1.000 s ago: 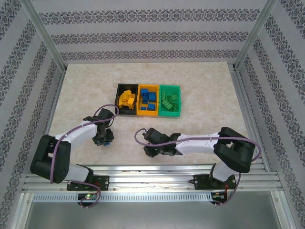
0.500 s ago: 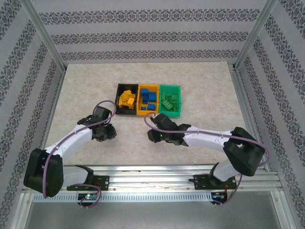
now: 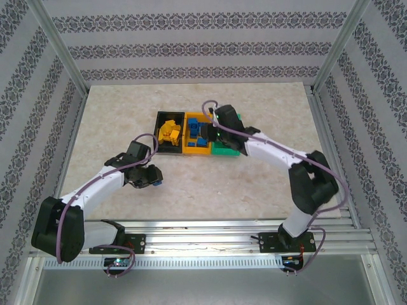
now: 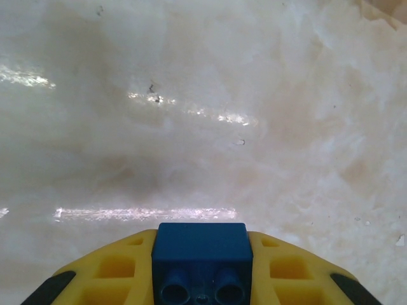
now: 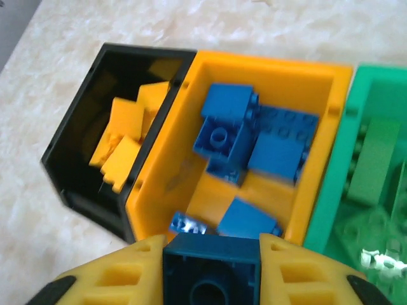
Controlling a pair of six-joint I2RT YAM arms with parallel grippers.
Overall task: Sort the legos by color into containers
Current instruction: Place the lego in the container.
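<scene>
On the left, the top view shows the left tool (image 3: 147, 179) over the bare table (image 3: 114, 114), near and well apart from the containers, with a spot of blue at its tip. The left wrist view settles what that is: a blue lego (image 4: 202, 244) clenched between the two yellow fingers (image 4: 121, 273) of the left tool (image 4: 202, 283), studs facing the camera, with pale marbled table beyond it. How far it hangs above the table I cannot tell.

Further right stands the row of containers. From above, the black bin (image 3: 159, 130) holds yellow legos (image 3: 168, 132), the orange bin (image 3: 196, 151) holds blue ones, and the green bin (image 3: 229, 152) is mostly covered by the right arm. The right wrist view looks straight into them. The black bin (image 5: 76, 171) has yellow legos (image 5: 124, 136) heaped in it. The orange bin (image 5: 159, 190) has several blue legos (image 5: 254, 136) lying loose on its floor. The green bin (image 5: 324, 203) has green legos (image 5: 375, 159), blurred at the edge of the view.

The right arm reaches out over the row, and from above its right tool (image 3: 211, 131) sits over the orange bin beside the green one, its grip hidden by the wrist. The wrist view shows it grasping a dark blue lego (image 5: 212, 260) between the fingers of the right tool (image 5: 212, 286), hollow underside toward the camera, poised above the near edge of the orange bin.
</scene>
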